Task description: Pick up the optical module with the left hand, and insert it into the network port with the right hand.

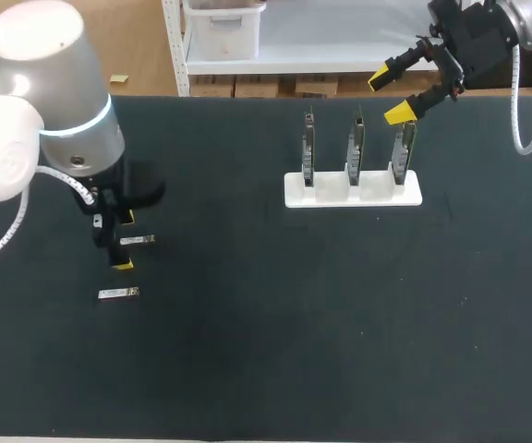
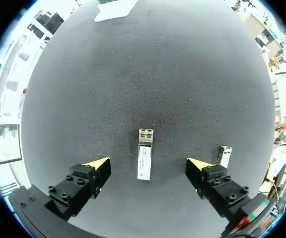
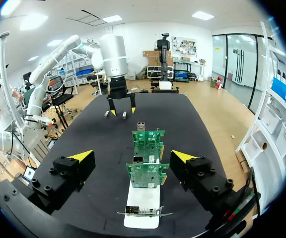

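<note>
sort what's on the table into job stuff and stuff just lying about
Job: optical module between the open left gripper's fingers; circuit boards with ports on the white stand; open right gripper by them.
Lying about: second optical module beside the left gripper.

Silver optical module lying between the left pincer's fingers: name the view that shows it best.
Left wrist view: the silver optical module lies close and whole between the fingers of the open left pincer. The head view shows it small; the right wrist view, a far-off sliver.
</note>
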You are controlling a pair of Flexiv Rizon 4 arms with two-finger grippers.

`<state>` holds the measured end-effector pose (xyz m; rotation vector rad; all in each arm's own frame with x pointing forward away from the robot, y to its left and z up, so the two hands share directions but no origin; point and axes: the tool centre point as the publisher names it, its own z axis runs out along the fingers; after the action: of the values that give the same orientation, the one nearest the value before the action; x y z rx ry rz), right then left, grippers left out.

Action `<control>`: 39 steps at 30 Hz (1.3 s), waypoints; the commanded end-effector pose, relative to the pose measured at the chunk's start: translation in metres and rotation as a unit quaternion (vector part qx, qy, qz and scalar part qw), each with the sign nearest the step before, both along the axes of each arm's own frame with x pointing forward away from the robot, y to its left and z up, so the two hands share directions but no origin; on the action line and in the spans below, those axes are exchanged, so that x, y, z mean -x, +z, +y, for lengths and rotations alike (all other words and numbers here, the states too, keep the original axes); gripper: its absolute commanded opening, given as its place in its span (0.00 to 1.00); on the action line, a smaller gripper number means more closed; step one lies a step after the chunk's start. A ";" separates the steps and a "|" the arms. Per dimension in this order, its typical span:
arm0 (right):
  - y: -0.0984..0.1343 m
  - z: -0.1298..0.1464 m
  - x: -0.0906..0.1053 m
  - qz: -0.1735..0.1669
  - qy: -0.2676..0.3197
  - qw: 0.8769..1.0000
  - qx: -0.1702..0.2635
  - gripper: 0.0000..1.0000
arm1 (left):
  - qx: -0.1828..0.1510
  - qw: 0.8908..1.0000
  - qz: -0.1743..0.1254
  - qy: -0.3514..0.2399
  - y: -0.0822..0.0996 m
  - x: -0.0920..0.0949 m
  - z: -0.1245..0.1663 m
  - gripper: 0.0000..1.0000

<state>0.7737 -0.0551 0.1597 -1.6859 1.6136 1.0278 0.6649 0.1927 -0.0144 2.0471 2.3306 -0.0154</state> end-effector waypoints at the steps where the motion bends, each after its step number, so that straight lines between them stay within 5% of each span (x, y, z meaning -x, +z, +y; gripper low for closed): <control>1: 0.000 0.000 -0.001 0.001 0.001 1.000 0.000 1.00 | 0.000 1.000 0.006 -0.002 -0.003 -0.005 -0.001 1.00; 14: 0.000 0.000 -0.001 0.001 0.001 1.000 0.000 1.00 | -0.001 1.000 0.012 -0.001 -0.006 -0.003 0.000 1.00; 16: 0.000 0.000 -0.001 0.001 0.001 1.000 0.000 1.00 | -0.003 1.000 0.013 -0.002 -0.007 -0.002 0.000 0.79; 17: 0.000 0.000 -0.001 0.001 0.001 1.000 0.000 1.00 | -0.005 1.000 0.013 -0.004 -0.008 -0.001 0.000 0.45; 22: 0.000 0.000 -0.001 0.001 0.001 1.000 0.000 1.00 | -0.005 1.000 0.014 -0.007 -0.008 -0.001 0.000 0.00; 39: 0.000 0.000 -0.001 0.001 0.001 1.000 0.000 1.00 | 0.006 1.000 0.009 -0.015 0.001 -0.001 -0.009 0.00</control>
<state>0.7737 -0.0551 0.1598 -1.6859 1.6136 1.0278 0.6655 0.1840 -0.0157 2.0826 2.3103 -0.0461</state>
